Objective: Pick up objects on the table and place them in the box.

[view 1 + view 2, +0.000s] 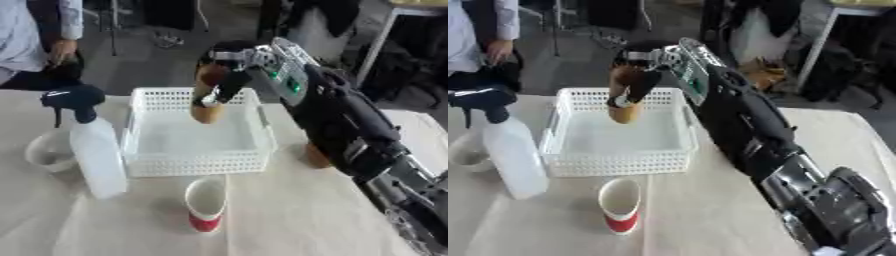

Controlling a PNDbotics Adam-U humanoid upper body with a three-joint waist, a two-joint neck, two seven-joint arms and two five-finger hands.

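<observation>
A: Right hand (229, 64) above the white basket (149, 170), fingers curled around a brown cylinder-shaped object (208, 100). Held upright over the back part of the box, not yet inside.

B: And the object itself, heavy or light?

A: Probably light, and stiff enough. Looks smooth, so maybe a little slippery. Best held around the upper half, as now, with the bottom free for lowering.

B: Other things to pick?

A: On the table: a red and white paper cup (206, 202) in front of the basket, upright. Thin wall, easy to crush, so better taken around the middle, gently. Also a white spray bottle (94, 155) with dark trigger head, left of the basket. Taller, perhaps heavier if filled; best taken around the body, not the head.

B: Left hand?

A: Not visible in either view.
</observation>
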